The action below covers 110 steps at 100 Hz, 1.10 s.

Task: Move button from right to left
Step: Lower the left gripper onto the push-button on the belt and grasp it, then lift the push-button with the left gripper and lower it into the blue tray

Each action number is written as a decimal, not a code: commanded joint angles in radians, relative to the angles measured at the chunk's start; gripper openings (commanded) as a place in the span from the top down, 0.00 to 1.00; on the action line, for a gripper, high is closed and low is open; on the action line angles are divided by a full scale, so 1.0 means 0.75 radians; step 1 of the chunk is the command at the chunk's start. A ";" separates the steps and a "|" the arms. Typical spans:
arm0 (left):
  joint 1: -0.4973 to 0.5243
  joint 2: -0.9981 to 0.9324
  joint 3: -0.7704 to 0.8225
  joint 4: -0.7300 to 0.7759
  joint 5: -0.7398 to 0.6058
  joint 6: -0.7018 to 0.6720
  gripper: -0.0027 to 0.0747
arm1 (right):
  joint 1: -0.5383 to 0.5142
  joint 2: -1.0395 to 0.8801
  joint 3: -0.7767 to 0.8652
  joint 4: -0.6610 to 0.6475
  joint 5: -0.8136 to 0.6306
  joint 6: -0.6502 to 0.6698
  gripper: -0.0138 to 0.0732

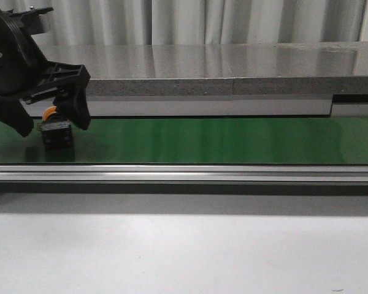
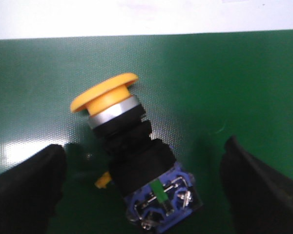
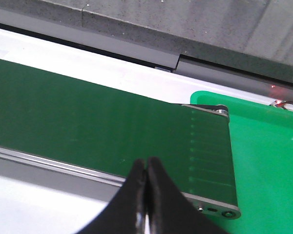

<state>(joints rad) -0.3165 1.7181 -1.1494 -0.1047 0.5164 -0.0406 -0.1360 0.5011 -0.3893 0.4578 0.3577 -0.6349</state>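
Note:
The button (image 1: pixel 56 130) rests on the green belt (image 1: pixel 221 139) at the far left. In the left wrist view the button (image 2: pixel 136 161) shows an orange-yellow mushroom cap, a black body and a blue contact block, lying tilted. My left gripper (image 1: pixel 49 122) is open, its fingers (image 2: pixel 29 187) standing on either side of the button with gaps to it. The right gripper (image 3: pixel 146 168) is shut with nothing in it, hanging over the belt's near rail at the right end.
An aluminium rail (image 1: pixel 184 173) runs along the belt's front. A grey raised ledge (image 1: pixel 221 86) lies behind the belt. A green bin (image 3: pixel 263 156) sits past the belt's right end. White tabletop (image 1: pixel 184 251) fills the foreground.

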 commanded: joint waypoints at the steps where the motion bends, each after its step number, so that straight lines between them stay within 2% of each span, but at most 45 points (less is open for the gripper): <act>1: 0.007 -0.054 -0.042 0.008 -0.039 -0.015 0.39 | 0.000 0.003 -0.038 0.021 -0.088 -0.001 0.92; 13: 0.007 -0.054 -0.042 0.008 -0.037 -0.015 0.61 | 0.000 0.003 -0.038 0.021 -0.088 -0.001 0.92; 22: 0.007 -0.054 -0.042 0.018 -0.034 -0.015 0.67 | 0.000 0.003 -0.038 0.021 -0.088 -0.001 0.92; 57: 0.008 -0.111 -0.042 0.103 0.048 -0.015 0.68 | 0.000 0.003 -0.038 0.021 -0.088 -0.001 0.92; 71: 0.048 -0.187 -0.042 0.140 0.105 -0.015 0.68 | 0.000 0.003 -0.038 0.021 -0.088 -0.001 0.92; 98: 0.256 -0.307 -0.042 0.292 0.220 -0.012 0.68 | 0.000 0.003 -0.038 0.021 -0.088 -0.001 0.92; 110: 0.376 -0.309 -0.042 0.316 0.254 0.064 0.68 | 0.000 0.003 -0.038 0.021 -0.088 -0.001 0.92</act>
<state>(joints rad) -0.0857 1.5304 -1.1532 0.1142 0.7239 -0.0272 -0.1360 0.5011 -0.3893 0.4595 0.3577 -0.6349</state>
